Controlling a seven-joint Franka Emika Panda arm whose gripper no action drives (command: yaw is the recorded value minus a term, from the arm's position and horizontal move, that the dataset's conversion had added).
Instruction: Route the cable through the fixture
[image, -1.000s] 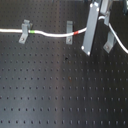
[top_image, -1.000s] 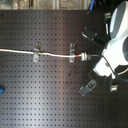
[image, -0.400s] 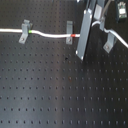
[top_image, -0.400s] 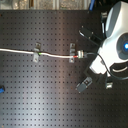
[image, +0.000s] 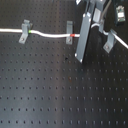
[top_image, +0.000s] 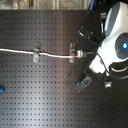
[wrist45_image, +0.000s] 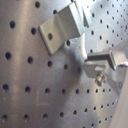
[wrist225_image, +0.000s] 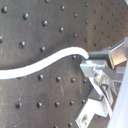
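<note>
Now the cable (image: 50, 35) is pinched by the gripper (wrist225_image: 92, 65) past the second clip (image: 69, 31), and it must be laid into the third clip (image: 109, 41).

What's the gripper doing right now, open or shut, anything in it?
Gripper: shut on the thin white flexible cable, which runs out from between its fingers in the second wrist view.

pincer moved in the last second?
Yes. In the first exterior view the pincer has shifted toward the first exterior view's left, still beside the right-hand clip, carrying the cable.
</note>
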